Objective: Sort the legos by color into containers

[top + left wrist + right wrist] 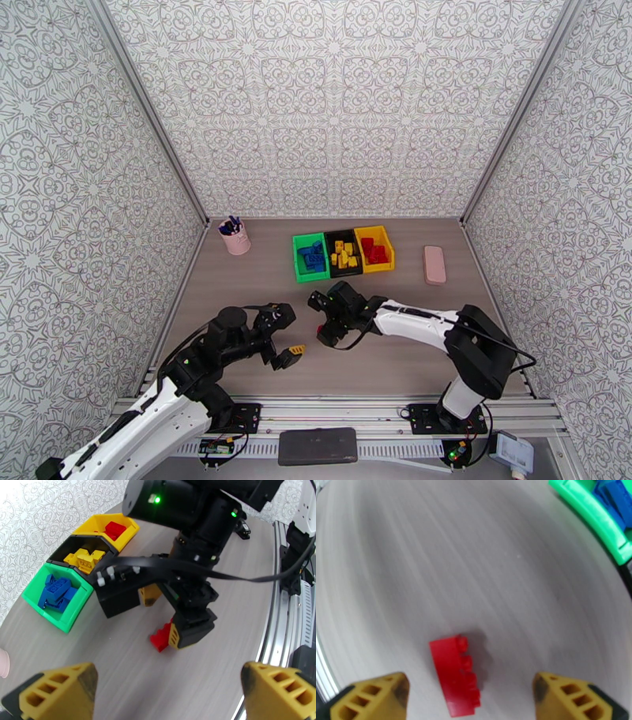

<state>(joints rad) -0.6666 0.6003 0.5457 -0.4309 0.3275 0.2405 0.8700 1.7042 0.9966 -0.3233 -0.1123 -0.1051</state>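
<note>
One red lego (456, 677) lies on the table between the wide-apart fingers of my right gripper (474, 699), which is open and touches neither side of it. The left wrist view shows that red lego (160, 638) beside the right gripper's lower fingertip (185, 632). From above, the right gripper (324, 330) hangs over the table's middle front. My left gripper (291, 333) stands open and empty just to its left. Three containers sit side by side at the back: the green bin (300, 268) holds blue legos, the black bin (344, 235) yellow ones, the yellow bin (374, 233) red ones.
A pink cup of pens (235, 237) stands at the back left. A flat pink slab (434, 264) lies right of the bins. The two grippers are close together, facing each other near the table's front centre.
</note>
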